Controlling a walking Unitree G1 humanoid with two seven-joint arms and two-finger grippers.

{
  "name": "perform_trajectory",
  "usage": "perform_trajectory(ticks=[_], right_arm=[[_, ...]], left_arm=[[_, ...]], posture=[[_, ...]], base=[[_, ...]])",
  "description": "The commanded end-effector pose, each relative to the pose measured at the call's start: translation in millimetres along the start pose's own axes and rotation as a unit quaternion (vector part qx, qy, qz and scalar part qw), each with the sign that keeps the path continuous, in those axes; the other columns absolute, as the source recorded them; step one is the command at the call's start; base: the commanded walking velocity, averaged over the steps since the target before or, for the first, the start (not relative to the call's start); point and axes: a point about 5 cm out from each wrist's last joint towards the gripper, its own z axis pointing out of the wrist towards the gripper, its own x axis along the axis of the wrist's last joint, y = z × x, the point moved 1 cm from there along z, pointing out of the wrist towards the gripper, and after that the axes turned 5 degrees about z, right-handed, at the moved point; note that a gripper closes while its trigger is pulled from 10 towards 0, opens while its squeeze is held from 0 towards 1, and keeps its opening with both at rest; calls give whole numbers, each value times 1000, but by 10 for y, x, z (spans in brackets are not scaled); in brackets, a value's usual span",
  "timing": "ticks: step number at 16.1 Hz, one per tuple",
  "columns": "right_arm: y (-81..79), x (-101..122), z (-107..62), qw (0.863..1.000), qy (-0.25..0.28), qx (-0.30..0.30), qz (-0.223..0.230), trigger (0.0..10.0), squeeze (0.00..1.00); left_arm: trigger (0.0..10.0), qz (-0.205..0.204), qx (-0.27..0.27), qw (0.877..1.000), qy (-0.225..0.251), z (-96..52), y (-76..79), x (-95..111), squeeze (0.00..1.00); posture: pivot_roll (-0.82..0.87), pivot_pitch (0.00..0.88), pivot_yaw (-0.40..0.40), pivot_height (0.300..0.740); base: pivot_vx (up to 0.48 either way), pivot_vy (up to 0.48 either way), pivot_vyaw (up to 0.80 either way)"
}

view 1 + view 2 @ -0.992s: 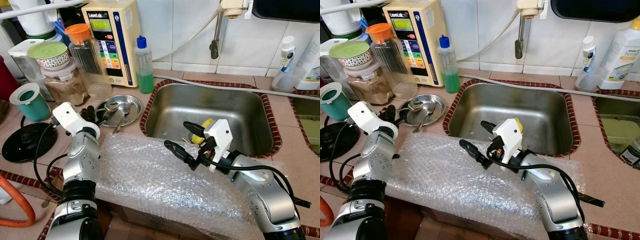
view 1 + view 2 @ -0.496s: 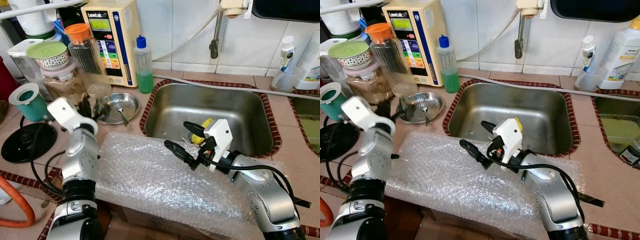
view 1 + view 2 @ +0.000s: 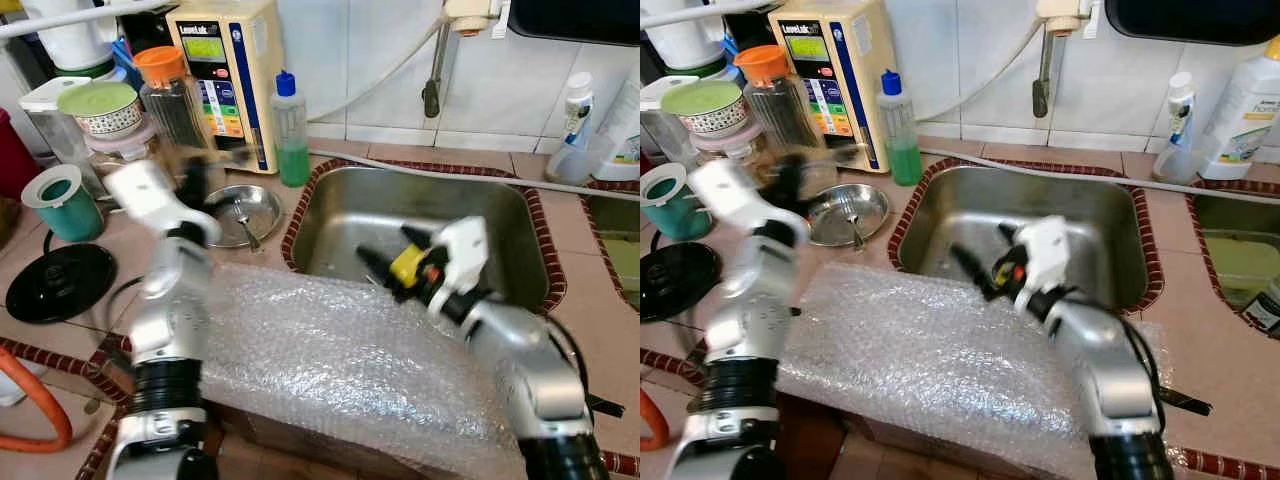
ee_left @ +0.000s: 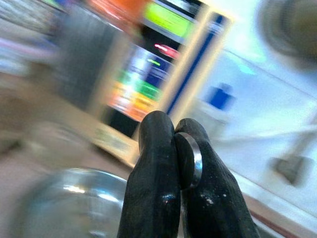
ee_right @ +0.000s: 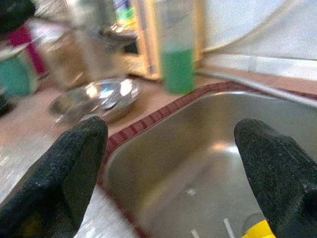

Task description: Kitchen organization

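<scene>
A shallow steel plate (image 3: 262, 196) with one spoon (image 3: 243, 228) in it sits on the counter left of the sink (image 3: 440, 205). My left gripper (image 3: 196, 168), blurred by motion, is raised above the plate's far left side, near the glass jar. In the left wrist view it (image 4: 171, 126) is shut on a thin metal spoon handle (image 4: 192, 161). My right gripper (image 3: 385, 243) hovers open over the sink's near left part with nothing between its fingers. A yellow object (image 3: 408, 266) lies in the sink just behind it.
Bubble wrap (image 3: 330, 350) covers the counter's front edge. Behind the plate stand a green soap bottle (image 3: 290, 130), a beige water machine (image 3: 225, 70) and an orange-lidded glass jar (image 3: 170, 100). A teal cup (image 3: 60, 200) and black round base (image 3: 60, 282) are at left.
My left gripper took one of two spoons from the plate and lifted it up and back. My right gripper moved forward and right, from over the bubble wrap to over the sink.
</scene>
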Motion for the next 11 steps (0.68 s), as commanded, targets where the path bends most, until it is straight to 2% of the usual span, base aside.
perform_trajectory(ticks=[1, 2, 3, 5, 6, 8, 9, 10, 11], right_arm=[[101, 2, -1, 999, 4, -34, 21, 10000, 0], [204, 41, -11, 996, 22, -71, 43, 10000, 0], [275, 76, -22, 993, 37, -91, 66, 10000, 0], [337, 116, -24, 986, 61, -109, 106, 10000, 0], [344, 125, -24, 985, 67, -111, 115, 10000, 0], [333, 175, -15, 978, 94, -106, 152, 10000, 0], [297, 211, -6, 974, 111, -89, 178, 10000, 0], [207, 290, 11, 965, 138, -47, 217, 10000, 0], [176, 310, 25, 965, 139, -39, 220, 10000, 0]], left_arm=[[0, -21, -38, 999, 9, -6, 109, 60, 0], [0, -66, -76, 995, -1, -29, 253, 25, 0], [0, -94, -96, 991, -29, -49, 345, -68, 0], [0, -120, -130, 982, -73, -97, 484, -229, 0], [0, -124, -138, 979, -80, -109, 513, -257, 0], [0, -149, -176, 966, -118, -173, 634, -371, 0], [0, -160, -176, 963, -126, -185, 652, -409, 0], [0, -195, -172, 956, -134, -203, 668, -449, 0], [0, -210, -178, 951, -140, -219, 680, -450, 0]], posture=[[17, 0, 96, 740], [17, 0, 96, 740], [17, 0, 96, 740], [7, 0, 106, 740], [7, 0, 106, 740], [0, 0, 109, 740], [0, 0, 109, 740], [-5, 0, 111, 740], [-5, 0, 111, 740]], base=[[0, 0, 0], [0, 0, 0], [0, 0, 0], [0, 0, 0], [0, 0, 0], [0, 0, 0], [0, 0, 0], [0, 0, 0], [0, 0, 0]])
